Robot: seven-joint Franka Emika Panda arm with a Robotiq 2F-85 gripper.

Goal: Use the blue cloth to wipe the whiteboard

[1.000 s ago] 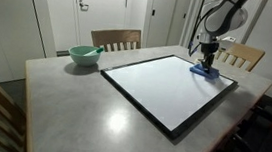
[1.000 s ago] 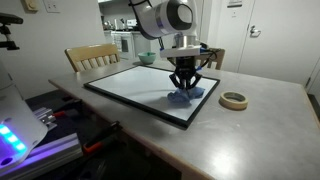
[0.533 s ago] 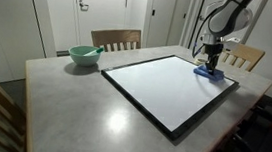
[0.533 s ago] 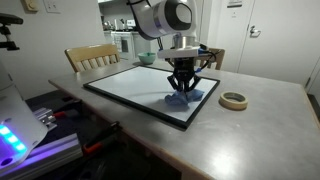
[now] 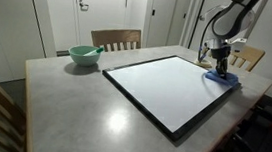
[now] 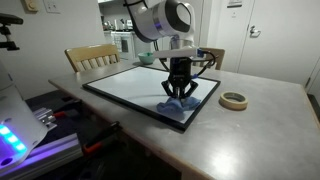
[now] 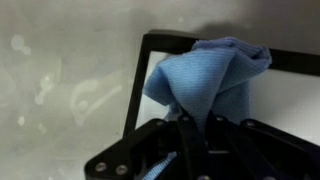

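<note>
Grey table (image 6: 250, 135) is carrying the whiteboard (image 6: 130, 85). At its corner the gripper (image 6: 177, 92) is pinching the blue cloth (image 6: 176, 104) tight between closed fingers. Farther back, a bowl (image 6: 146, 60) is sitting. The bunched fabric could well be snagging on the dark frame (image 7: 135, 80) and slipping free.

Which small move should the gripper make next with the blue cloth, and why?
Probably slide the crumpled blue cloth, pinched in the gripper, inward across the black-framed whiteboard. The cloth sits at the board's corner, over the frame, so most of the white surface lies away from it.
</note>
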